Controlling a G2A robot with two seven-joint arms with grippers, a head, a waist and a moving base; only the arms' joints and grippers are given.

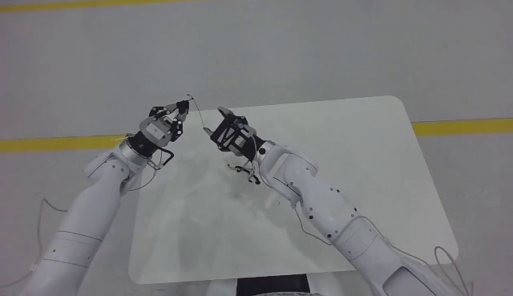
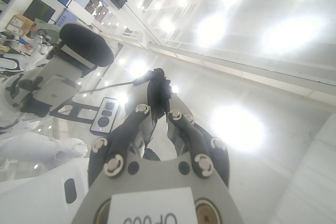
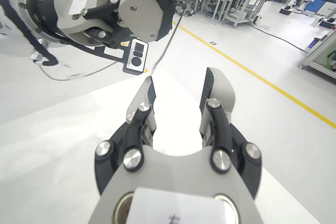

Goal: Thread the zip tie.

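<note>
The zip tie (image 1: 197, 111) is a thin dark strap held in the air over the table's far left corner. My left gripper (image 1: 178, 109) is shut on one end of it, with the pinch seen close up (image 2: 158, 78). From there the zip tie (image 2: 110, 86) runs out toward the right gripper's black-padded finger (image 2: 86, 43). My right gripper (image 3: 178, 86) stands open just beside the left one. The zip tie (image 3: 168, 43) slants down from the left gripper (image 3: 147, 12), and its free tip ends at one right fingertip (image 3: 150, 80). Whether tip and pad touch I cannot tell.
The white table (image 1: 361, 176) spreads out to the right and toward the robot, with bare top under both arms. A black cable loop (image 1: 244, 172) hangs at the right wrist. Yellow floor lines (image 1: 465, 126) run beyond the table's edges.
</note>
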